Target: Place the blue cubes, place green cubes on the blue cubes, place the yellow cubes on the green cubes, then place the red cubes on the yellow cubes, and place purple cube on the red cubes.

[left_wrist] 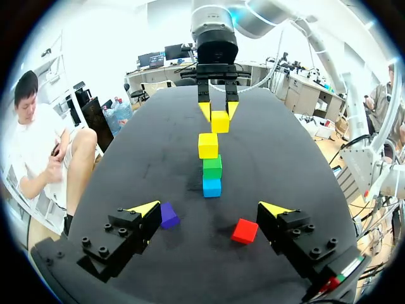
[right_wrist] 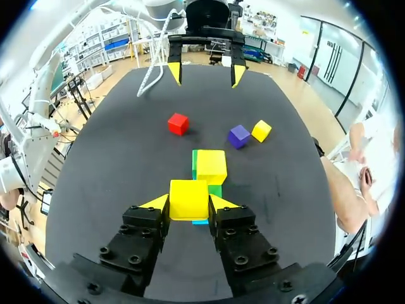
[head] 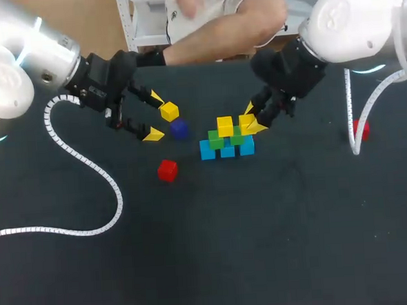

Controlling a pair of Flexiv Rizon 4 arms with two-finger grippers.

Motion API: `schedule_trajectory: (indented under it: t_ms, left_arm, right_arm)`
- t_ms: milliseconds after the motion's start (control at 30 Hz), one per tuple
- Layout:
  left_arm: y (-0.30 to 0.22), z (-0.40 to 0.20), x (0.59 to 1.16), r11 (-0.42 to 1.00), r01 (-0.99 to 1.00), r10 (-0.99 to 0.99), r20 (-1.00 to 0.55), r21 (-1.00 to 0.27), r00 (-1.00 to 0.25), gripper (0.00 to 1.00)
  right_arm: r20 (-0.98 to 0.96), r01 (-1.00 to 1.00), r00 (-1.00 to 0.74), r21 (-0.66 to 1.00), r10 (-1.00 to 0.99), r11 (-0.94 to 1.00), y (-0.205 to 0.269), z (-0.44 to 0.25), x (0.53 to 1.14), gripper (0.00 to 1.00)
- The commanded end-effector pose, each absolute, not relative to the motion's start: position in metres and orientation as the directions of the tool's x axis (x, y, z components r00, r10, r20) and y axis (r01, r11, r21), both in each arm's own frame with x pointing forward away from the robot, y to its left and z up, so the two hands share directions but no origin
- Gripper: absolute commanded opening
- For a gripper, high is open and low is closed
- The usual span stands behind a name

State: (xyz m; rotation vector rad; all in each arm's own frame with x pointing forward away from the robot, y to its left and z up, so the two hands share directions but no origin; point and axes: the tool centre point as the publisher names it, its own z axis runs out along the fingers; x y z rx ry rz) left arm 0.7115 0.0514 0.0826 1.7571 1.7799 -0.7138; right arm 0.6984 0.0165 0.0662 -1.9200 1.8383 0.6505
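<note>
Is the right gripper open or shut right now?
Shut on a yellow cube: the right gripper has both yellow tips pressed against the cube's opposite sides.

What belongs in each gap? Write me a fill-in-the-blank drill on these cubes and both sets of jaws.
1. The cube clamped in the right jaws is ____.
2. The green cubes sit on ____ cubes.
3. The left jaws stand ____, gripping nothing.
Missing words: yellow; blue; open.
</note>
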Motion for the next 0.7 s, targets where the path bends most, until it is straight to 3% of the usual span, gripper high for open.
schedule_trajectory:
  t_ms: [33,700]
  left_arm:
    - [0.0515,0.0823,0.7135,0.009,1.000,0.718,-0.696,-0.004,-0.009,1.00]
    - [0.0515,0.0823,0.7135,0.009,1.000,0.718,-0.696,-0.004,-0.009,1.00]
  right_arm:
    - [-0.576,-0.999,0.021,0.029,-0.817,-0.046,0.0212,0.0634,0.6991,0.00]
    - [-0.571,-0.998,0.013,0.042,-0.821,-0.044,0.0250,0.0563,0.7036,0.00]
